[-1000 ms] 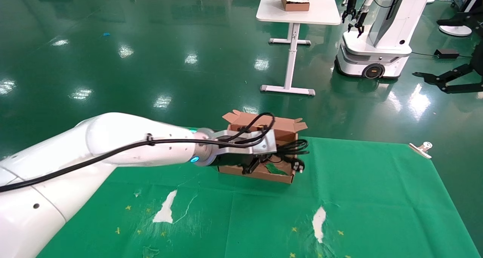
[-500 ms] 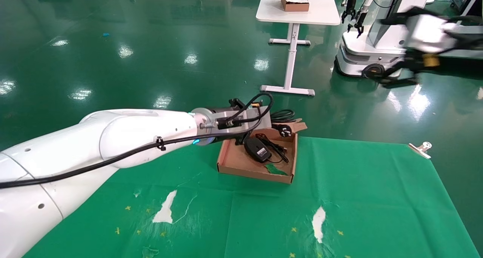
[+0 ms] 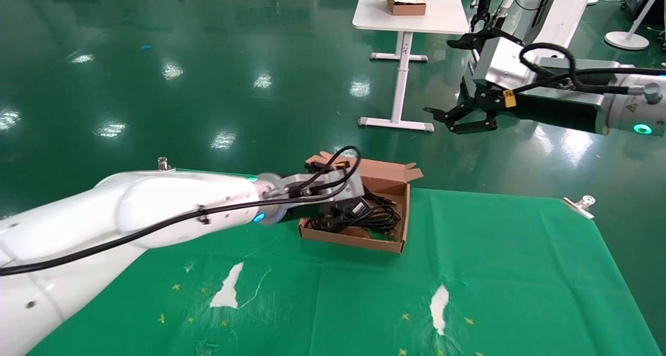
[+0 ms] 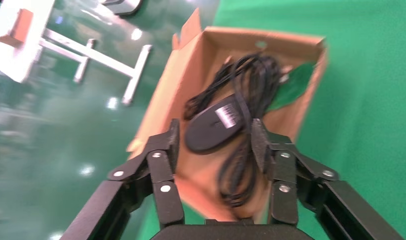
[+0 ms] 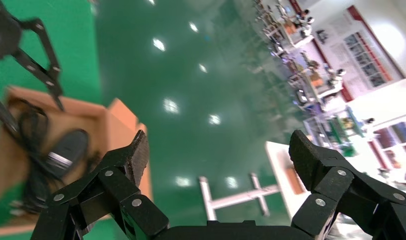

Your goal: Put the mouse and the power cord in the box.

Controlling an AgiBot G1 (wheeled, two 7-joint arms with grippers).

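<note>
The left gripper [image 4: 213, 142] hangs with fingers spread and empty just above the shallow brown cardboard box [image 3: 393, 179], where the small black oval mouse [image 4: 213, 125] lies beside the coiled thick black power cord [image 4: 250, 80], while the right gripper [image 3: 458, 119], wide open and empty, hovers high over the floor.

Bright overhead lighting; glare spots on glossy floor [image 3: 171, 70]; both wrist views motion-blurred; shadows soft.

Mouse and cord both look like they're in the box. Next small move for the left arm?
Probably lift the left gripper straight up and clear. Its fingers stand open above the mouse, gripping nothing, and the mouse and power cord already lie inside the box. The right gripper hovers open, far off.
</note>
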